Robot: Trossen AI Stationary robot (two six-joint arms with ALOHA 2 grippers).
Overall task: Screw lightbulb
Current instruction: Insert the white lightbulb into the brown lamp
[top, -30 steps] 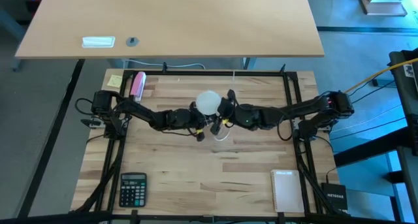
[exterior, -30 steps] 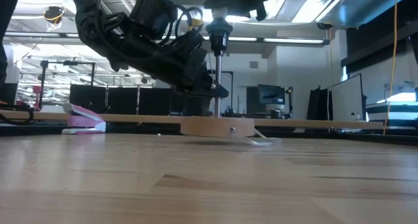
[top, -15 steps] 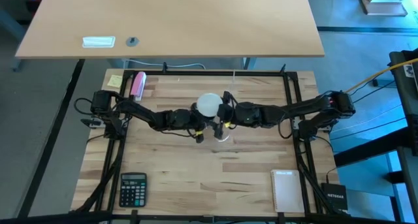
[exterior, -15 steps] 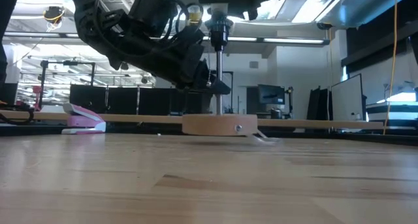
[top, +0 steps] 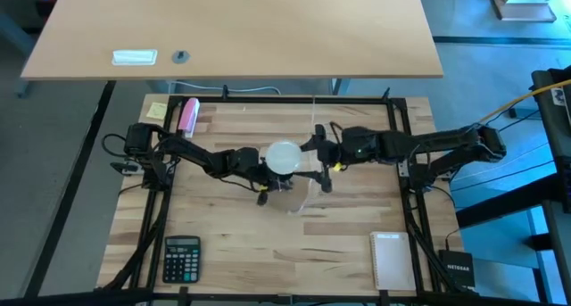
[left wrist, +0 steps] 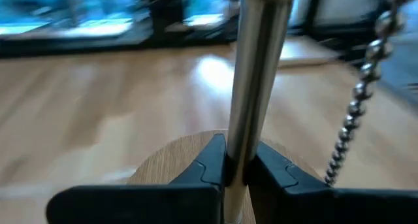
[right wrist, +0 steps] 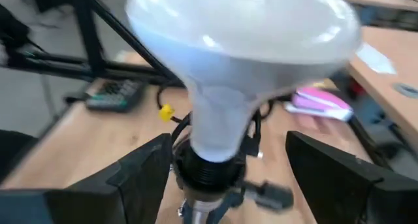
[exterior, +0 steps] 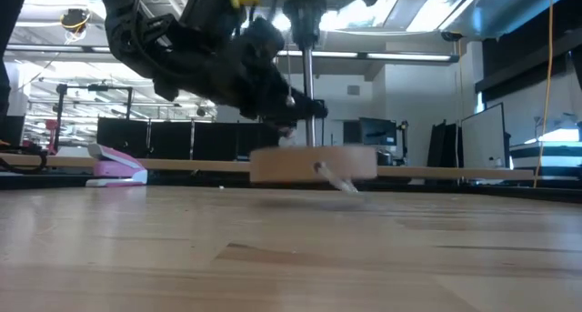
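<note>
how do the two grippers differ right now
The left gripper is shut on the lamp's metal pole, just above the wooden base; the right gripper is open, its fingers spread either side of the lightbulb without touching it. In the high view the left one is tucked under the bulb, while the right sits clear beside it. Both are dark and two-fingered.

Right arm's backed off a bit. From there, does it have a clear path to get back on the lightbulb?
Probably yes. The right hand is open beside the lightbulb, with nothing between them. The left hand grips the lamp stem lower down, below the bulb.
</note>
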